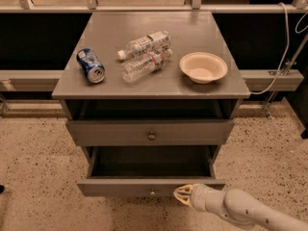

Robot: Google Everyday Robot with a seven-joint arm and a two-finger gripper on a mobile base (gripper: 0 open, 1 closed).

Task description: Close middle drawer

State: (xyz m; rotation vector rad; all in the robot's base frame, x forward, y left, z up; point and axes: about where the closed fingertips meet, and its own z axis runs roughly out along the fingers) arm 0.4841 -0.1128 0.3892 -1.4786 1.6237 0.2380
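The middle drawer [120, 186] is the pulled-out grey drawer low in the cabinet, with a slim front panel, a tiny central knob [152, 193] and a bare tray behind it. My gripper [182, 195] comes in from the lower right on a white arm. It sits against the drawer's front panel, just right of the knob. The taller-fronted drawer with the larger round knob [151, 135] is above it, and its front is partly pulled out.
On the cabinet top [192, 30] lie a blue can [91, 65], two clear plastic bottles [144, 54] and a beige bowl [203, 67]. Speckled floor [38, 167] surrounds the cabinet. A rail and a white cable [281, 57] run behind it at the right.
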